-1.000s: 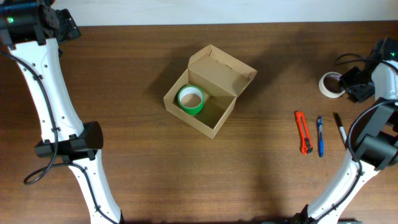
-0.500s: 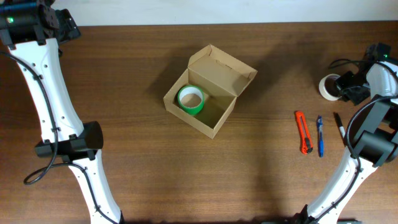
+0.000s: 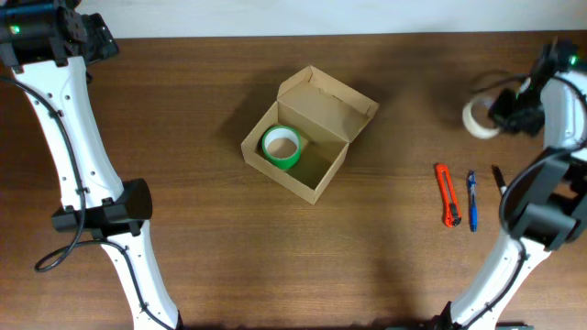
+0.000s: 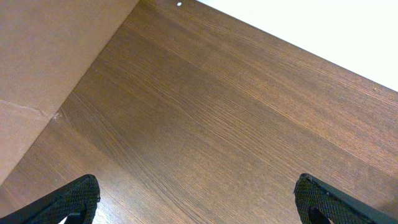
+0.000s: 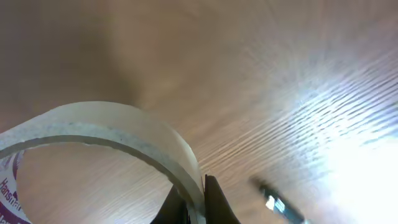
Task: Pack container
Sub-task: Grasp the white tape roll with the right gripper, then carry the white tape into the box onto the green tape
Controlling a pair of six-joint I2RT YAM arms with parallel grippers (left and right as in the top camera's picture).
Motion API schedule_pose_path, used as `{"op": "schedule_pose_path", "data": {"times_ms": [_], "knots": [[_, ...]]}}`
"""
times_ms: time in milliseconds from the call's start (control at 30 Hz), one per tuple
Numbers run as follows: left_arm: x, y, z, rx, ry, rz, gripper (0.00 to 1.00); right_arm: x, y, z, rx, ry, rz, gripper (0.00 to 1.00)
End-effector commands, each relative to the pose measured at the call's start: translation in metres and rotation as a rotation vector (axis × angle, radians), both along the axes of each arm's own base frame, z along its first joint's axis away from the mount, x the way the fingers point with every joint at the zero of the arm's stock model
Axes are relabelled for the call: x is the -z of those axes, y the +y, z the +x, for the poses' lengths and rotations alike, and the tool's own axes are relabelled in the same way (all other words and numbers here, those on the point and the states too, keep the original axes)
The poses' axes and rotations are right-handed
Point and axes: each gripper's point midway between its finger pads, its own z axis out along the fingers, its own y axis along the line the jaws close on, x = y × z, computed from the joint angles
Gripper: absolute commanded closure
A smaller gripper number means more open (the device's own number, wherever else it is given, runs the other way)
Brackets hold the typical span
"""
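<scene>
the container point(image 3: 323, 163) sits open mid-tabletop point(image 3: 183, 183), lid flap point(image 3: 328, 105) up, a green tape roll point(image 3: 282, 147) inside. thin cardboard, likely light and easily crushed; i'd take it by a side wall. far right, the right gripper point(image 5: 194, 202) pinches a whitish tape roll point(image 3: 479, 117) by its wall. the left gripper point(image 4: 196, 200) is spread wide, empty.

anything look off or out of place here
Nothing spilled or damaged. The only askew thing is the cardboard box, sitting diagonal to the table edge with its lid open and a green tape roll inside. The right end effector pinches a white tape roll.
</scene>
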Motion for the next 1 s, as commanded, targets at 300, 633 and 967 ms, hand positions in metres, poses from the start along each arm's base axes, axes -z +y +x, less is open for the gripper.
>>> {"op": "schedule_pose_path", "data": {"times_ms": [300, 633, 967], "knots": [[-0.015, 0.002, -0.007, 0.001, -0.028, 0.017, 0.00, -0.268, 0.208, -0.003, -0.709, -0.542, -0.230, 0.96], [-0.015, 0.002, -0.007, 0.001, -0.028, 0.017, 0.00, -0.214, 0.363, -0.032, -1.145, -0.433, -0.146, 0.97], [-0.015, 0.002, -0.007, 0.001, -0.028, 0.017, 0.00, -0.116, 0.422, -0.002, -1.196, -0.286, -0.121, 0.96]]}}
